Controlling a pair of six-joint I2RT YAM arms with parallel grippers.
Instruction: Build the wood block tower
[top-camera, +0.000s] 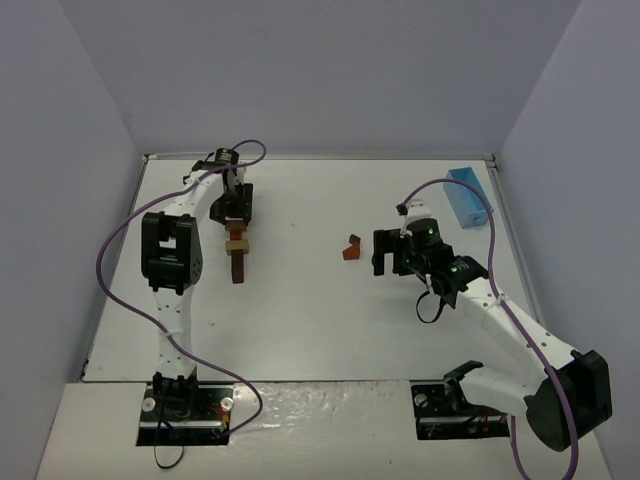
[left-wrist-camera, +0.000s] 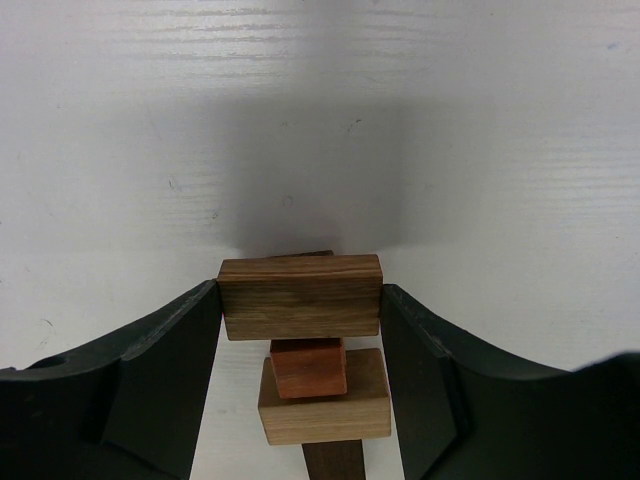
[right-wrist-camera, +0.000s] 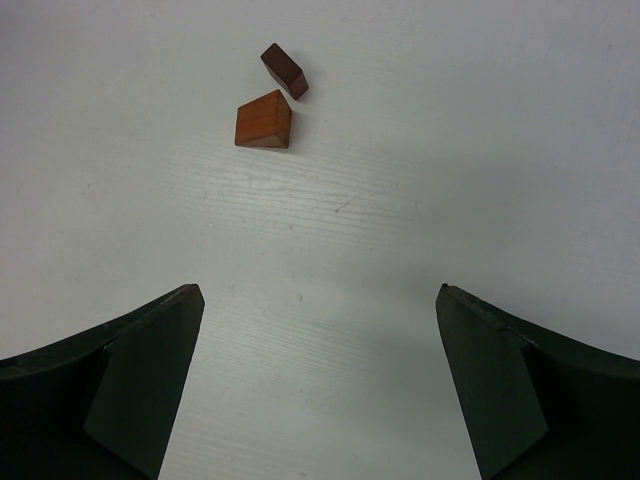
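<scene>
The wood block tower (top-camera: 238, 258) stands at the left of the table. In the left wrist view it shows a dark brown base (left-wrist-camera: 334, 462), a light tan block (left-wrist-camera: 325, 412) and a reddish-brown cube (left-wrist-camera: 308, 367). My left gripper (top-camera: 237, 228) (left-wrist-camera: 300, 287) is shut on a brown cuboid (left-wrist-camera: 300, 297) held right over the cube; whether it rests on it I cannot tell. Two loose wood blocks lie mid-table: a reddish-brown wedge (top-camera: 349, 252) (right-wrist-camera: 264, 121) and a dark brown block (top-camera: 353, 239) (right-wrist-camera: 284, 70). My right gripper (top-camera: 385, 252) (right-wrist-camera: 320, 292) is open and empty, just right of them.
A light blue rectangular box (top-camera: 468, 197) lies at the back right near the table's edge. Grey walls close in the table at the left, back and right. A purple cable loops along each arm.
</scene>
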